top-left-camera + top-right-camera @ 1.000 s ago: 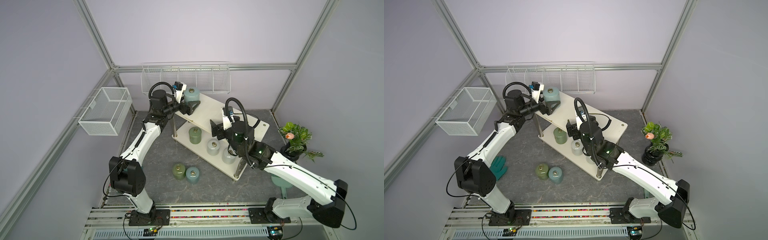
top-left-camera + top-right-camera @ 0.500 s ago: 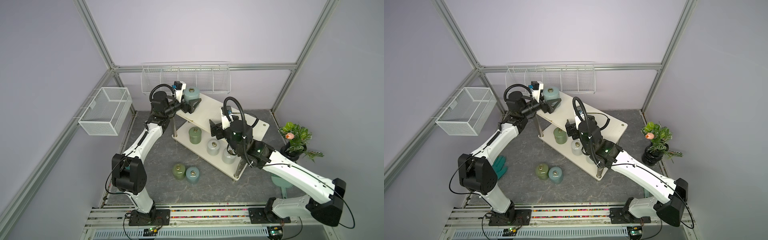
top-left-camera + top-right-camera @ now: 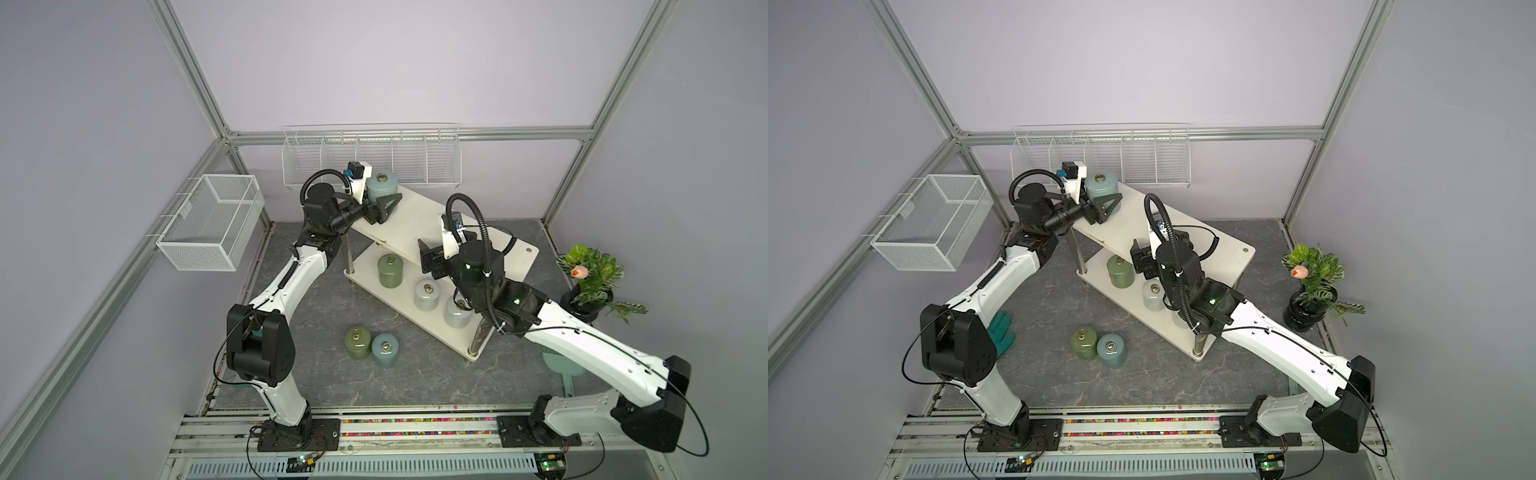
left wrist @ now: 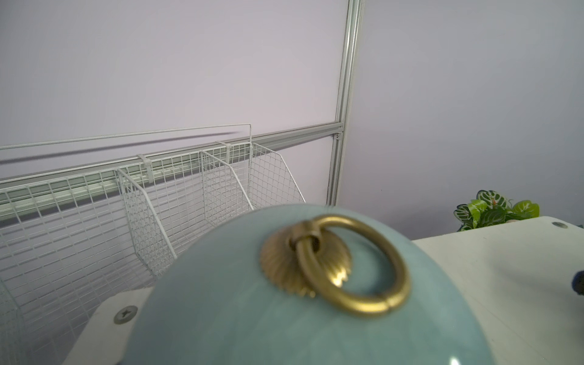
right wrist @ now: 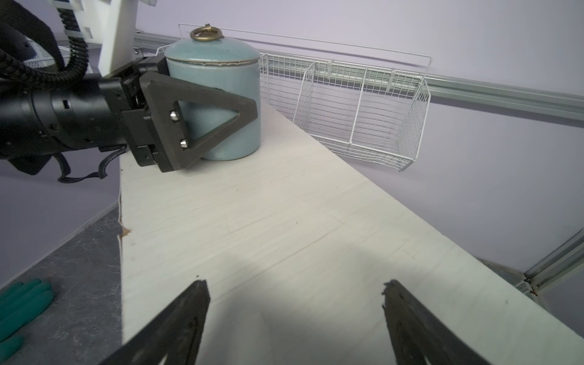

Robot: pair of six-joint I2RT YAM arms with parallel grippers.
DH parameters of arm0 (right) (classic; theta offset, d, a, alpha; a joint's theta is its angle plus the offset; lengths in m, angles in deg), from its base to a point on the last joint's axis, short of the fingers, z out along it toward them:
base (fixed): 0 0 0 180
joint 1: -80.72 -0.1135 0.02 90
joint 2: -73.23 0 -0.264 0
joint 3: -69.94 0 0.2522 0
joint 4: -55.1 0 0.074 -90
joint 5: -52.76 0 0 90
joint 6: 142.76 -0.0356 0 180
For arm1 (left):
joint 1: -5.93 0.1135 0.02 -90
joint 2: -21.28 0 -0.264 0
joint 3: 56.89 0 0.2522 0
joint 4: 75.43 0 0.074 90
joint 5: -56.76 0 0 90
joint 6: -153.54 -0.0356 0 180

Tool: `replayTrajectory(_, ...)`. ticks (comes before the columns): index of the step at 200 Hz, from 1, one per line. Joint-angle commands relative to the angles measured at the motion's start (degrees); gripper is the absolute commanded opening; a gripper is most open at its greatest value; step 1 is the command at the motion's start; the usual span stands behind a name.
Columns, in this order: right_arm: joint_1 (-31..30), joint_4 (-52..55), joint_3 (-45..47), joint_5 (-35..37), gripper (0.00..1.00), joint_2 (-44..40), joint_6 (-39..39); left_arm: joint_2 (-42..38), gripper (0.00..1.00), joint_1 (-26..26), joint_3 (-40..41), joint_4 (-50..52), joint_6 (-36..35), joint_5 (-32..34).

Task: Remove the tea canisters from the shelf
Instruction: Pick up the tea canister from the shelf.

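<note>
Glossy and light blue, one canister [image 5: 218, 69] stands upright at an end corner on the top tier of the shelf [image 5: 252, 221]. The left claw [image 3: 390, 192] is clenched around its body, the near finger flat against its wall. The right claw [image 5: 295, 286] hovers released over the same tier, holding nothing. On the lower tier stand an olive green canister [image 3: 390, 272] and two pale canisters [image 3: 427, 295] [image 3: 455, 322]. Down on the grey table [image 3: 316, 307], a second olive green canister [image 3: 357, 343] and a second light blue canister [image 3: 385, 350] touch each other.
</note>
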Motion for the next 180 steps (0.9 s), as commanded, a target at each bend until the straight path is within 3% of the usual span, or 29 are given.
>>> replayTrajectory(1,0.45,0.18,-0.85,0.6,0.89,0.3,-0.46,1.37,0.77,-0.55,0.16,0.6,0.21,0.71)
replayTrajectory(180,0.44,-1.33,0.91,0.4,0.89,0.19,-0.43,-8.06,0.76,-1.75,2.35,5.41,-5.02,3.16)
